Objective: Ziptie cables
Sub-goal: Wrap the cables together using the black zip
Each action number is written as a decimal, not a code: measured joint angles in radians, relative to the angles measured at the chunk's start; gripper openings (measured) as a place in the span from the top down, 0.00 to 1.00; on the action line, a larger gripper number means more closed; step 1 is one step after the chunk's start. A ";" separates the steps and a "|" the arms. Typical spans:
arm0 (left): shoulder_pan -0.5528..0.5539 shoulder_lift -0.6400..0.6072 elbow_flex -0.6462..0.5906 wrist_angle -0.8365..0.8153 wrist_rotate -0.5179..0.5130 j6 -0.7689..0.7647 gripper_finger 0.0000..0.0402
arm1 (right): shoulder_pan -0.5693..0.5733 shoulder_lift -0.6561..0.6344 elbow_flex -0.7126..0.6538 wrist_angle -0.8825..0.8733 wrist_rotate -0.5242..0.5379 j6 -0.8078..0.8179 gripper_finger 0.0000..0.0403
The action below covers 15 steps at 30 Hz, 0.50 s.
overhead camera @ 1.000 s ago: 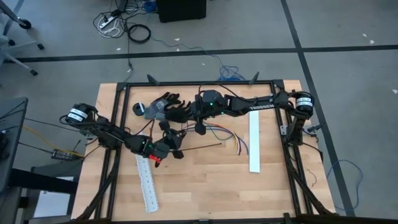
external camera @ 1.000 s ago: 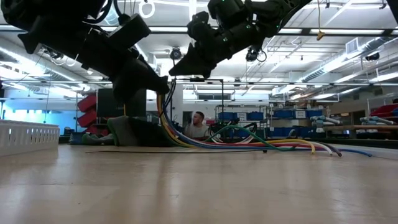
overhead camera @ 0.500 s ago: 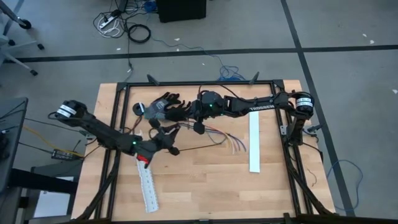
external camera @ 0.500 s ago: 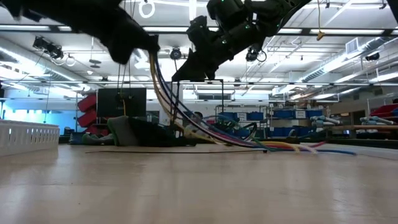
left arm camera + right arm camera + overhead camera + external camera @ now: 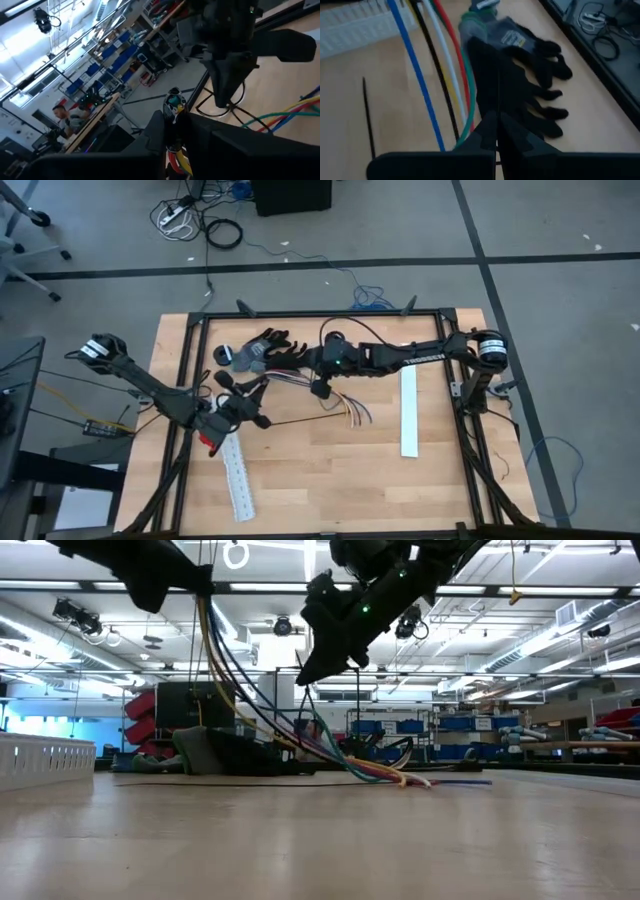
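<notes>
The cables [image 5: 335, 405] are a bundle of thin coloured wires. One end is up in my left gripper [image 5: 250, 392], which is shut on it high above the table's left middle [image 5: 195, 585]. The bundle slants down [image 5: 290, 730], and its free ends [image 5: 430, 781] lie on the wood. My right gripper [image 5: 320, 389] hangs shut above the bundle's middle [image 5: 302, 678]; the wires [image 5: 440, 75] run close beside its fingers [image 5: 497, 120], and I cannot tell whether they touch. A thin black zip tie [image 5: 300, 421] lies flat on the table. My left gripper pinches the bundle near one end between its two fingers, which point roughly level. The wire tips [image 5: 173, 102] stick out just past the fingertips. The rest hangs slack below the hold [image 5: 280, 112] and slopes down until its far ends rest on the table.
Black gloves [image 5: 265, 350] and a small dark ring [image 5: 222, 356] lie at the far side behind the grippers. One white slotted strip [image 5: 237, 475] lies near left, a plain white one at the right. A black frame [image 5: 190, 380] borders the work area.
My left gripper has risen and gone toward the table's left edge, still shut on the bundle's end. The held end has been lifted higher, the bundle now slopes more steeply, and its free ends have slid leftward along the table. My right gripper has tipped a little.
</notes>
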 joint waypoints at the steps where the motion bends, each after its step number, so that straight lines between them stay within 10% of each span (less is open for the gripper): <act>1: -0.001 0.000 0.000 -0.025 -0.002 -0.026 0.92 | 0.007 -0.012 0.000 -0.024 0.008 0.007 1.00; 8: -0.001 0.000 -0.061 -0.166 0.043 -0.315 0.92 | 0.064 -0.133 0.000 -0.218 0.119 0.037 1.00; 15: 0.003 0.012 -0.172 0.044 0.128 -0.386 0.92 | 0.072 -0.241 0.000 -0.277 0.096 0.076 1.00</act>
